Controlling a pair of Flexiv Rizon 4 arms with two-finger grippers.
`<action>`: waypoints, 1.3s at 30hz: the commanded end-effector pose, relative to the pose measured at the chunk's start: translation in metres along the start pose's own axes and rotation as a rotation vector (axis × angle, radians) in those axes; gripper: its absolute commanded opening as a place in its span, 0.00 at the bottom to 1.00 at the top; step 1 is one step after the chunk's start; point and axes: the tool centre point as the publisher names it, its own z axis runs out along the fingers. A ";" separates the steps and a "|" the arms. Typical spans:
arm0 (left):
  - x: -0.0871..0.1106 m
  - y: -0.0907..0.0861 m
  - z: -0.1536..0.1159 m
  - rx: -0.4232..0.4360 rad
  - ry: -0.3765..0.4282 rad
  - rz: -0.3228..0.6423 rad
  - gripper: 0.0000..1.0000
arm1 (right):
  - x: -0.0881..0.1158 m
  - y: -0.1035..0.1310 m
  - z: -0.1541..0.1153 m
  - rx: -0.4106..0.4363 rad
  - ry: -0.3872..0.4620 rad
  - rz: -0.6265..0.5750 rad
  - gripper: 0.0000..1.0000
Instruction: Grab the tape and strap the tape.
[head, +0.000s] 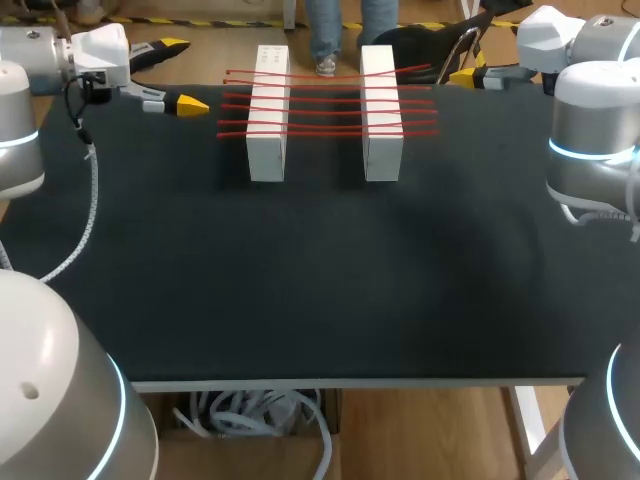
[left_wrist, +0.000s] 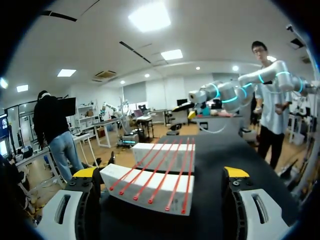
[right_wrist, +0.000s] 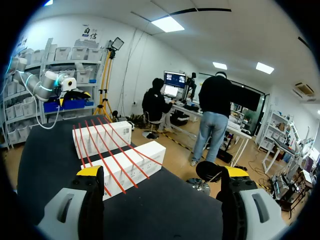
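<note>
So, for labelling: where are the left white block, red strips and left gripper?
left white block (head: 268, 116): head view, top face.
red strips (head: 325, 100): head view, span between blocks.
left gripper (head: 186, 74): head view, between yellow tips.

Assessed as a robotics laboratory, on a bench set up for manipulation trials. Evidenced by 2 white jointed robot arms, left arm (head: 20, 130) and right arm (head: 595, 120), ringed with lit blue bands and posted at opposite sides of a black-topped table (head: 320, 300). Staged on it as a test fixture: 2 white blocks (head: 268, 110), parallel, spanned by several red bands (head: 325, 108).
</note>
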 end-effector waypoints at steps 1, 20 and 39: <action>0.000 0.001 0.000 0.001 0.000 0.002 1.00 | -0.001 0.000 -0.001 0.001 0.002 0.000 1.00; 0.008 -0.016 0.001 0.090 0.139 0.143 1.00 | -0.001 0.000 -0.001 0.001 0.002 0.000 1.00; 0.056 0.010 -0.006 0.116 0.134 0.166 0.51 | -0.001 0.000 -0.001 0.001 0.002 0.000 1.00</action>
